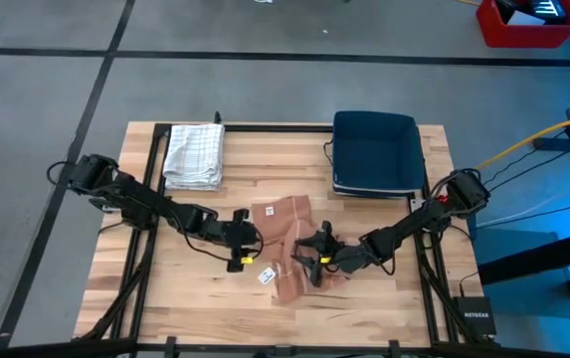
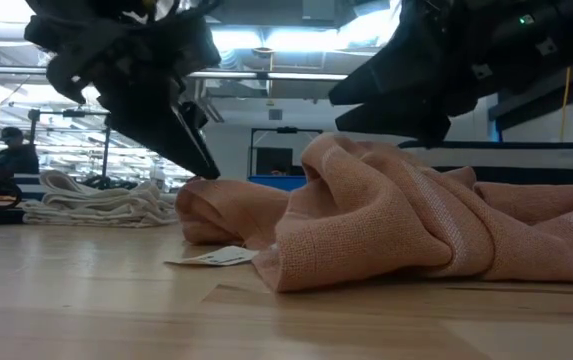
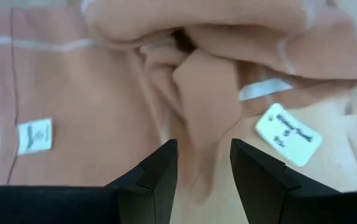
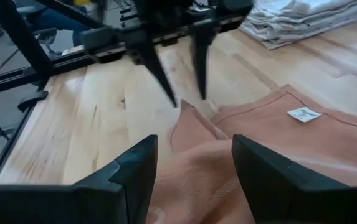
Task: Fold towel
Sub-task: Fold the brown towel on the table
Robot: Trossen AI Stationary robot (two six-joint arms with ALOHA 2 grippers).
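Note:
A salmon-coloured towel (image 1: 289, 244) lies crumpled on the middle of the wooden table, with white tags (image 3: 288, 134) at its edges. My left gripper (image 1: 250, 239) is at the towel's left edge, open and slanting down, its fingers on either side of a raised fold (image 3: 206, 93). My right gripper (image 1: 314, 254) is low over the towel's right part and open. A hump of cloth (image 4: 197, 168) rises below its fingers. In the low view the towel (image 2: 396, 215) is bunched in thick folds. My left gripper (image 3: 203, 146) stands astride a narrow raised fold at the towel's left edge (image 4: 187, 115), slanting down from the table's left. One fingertip (image 2: 209, 170) reaches the cloth, but I cannot tell whether it touches. My right gripper (image 4: 194, 140) has a hump of towel below its open fingers; whether they touch it I cannot tell.
A folded white checked towel (image 1: 195, 154) lies at the table's far left. A dark blue bin (image 1: 377, 151) sits at the far right. Bare wood (image 1: 190, 288) shows along the near edge. A person (image 2: 11, 150) is in the room behind.

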